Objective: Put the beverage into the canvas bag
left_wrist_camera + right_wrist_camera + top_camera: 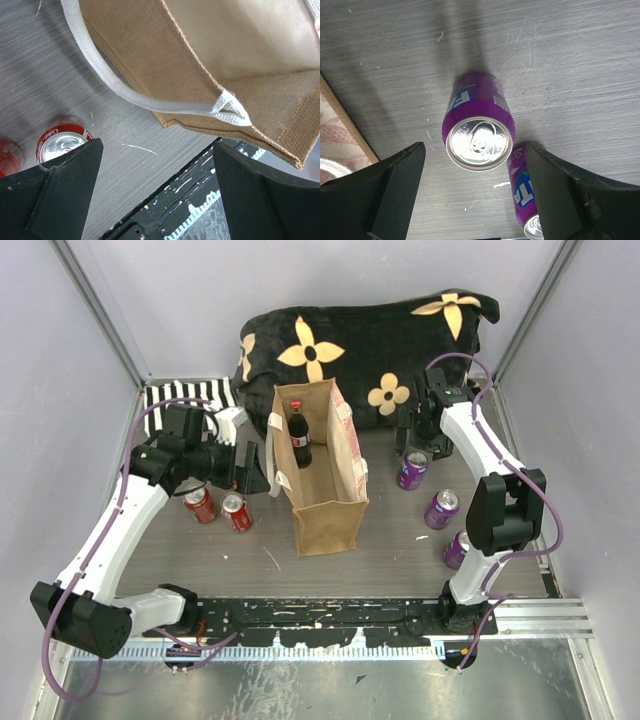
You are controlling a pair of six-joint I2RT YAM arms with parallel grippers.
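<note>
1 cola bottle (pixel 299 440) is already standing in the canvas bag (pixel 325 505). the right gripper (pixel 475 150) is hovering spread over a purple can (pixel 478 120) outside it; the left gripper (pixel 157 145) is gaping empty.

— What lies at the back?
— A big black cushion (pixel 370 350) with tan flowers. It stretches along the far wall, and its right end is raised towards the corner.
— And left of it?
— A black-and-white striped cloth (pixel 190 395), flat in the far left corner, just beside the cushion's left end.
— What are they on?
— A grey table (pixel 400 540) with the wood grain running side to side, marked by a few thin white scratches (pixel 272 558). Plain pale walls (pixel 60 390) close it in at left, right and back. Scuffed sheet metal (pixel 300 680) lies along the near edge.
</note>
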